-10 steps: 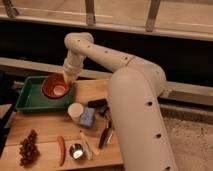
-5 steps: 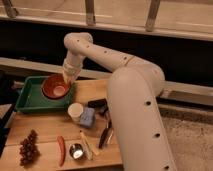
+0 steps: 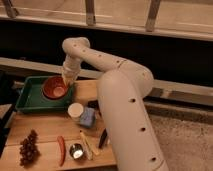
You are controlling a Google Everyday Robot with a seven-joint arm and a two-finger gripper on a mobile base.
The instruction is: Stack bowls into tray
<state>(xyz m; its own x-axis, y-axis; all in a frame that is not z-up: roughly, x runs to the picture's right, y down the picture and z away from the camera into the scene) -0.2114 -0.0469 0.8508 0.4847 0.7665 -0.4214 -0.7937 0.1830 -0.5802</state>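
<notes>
Claw closed at the bowl rim, moving down.

My gripper (image 3: 66,80) sits with its fingers together at the right rim of the red-orange bowl (image 3: 55,87), and the arm has shifted lower over the last second. That bowl is held above the green tray (image 3: 27,99); I can't make out the purple one, possibly nested beneath. I judge the stacking near done. The white cup (image 3: 75,110), metal cup (image 3: 76,151), chili (image 3: 61,149) and grapes (image 3: 28,147) lie untouched on the table (image 3: 42,127).
</notes>
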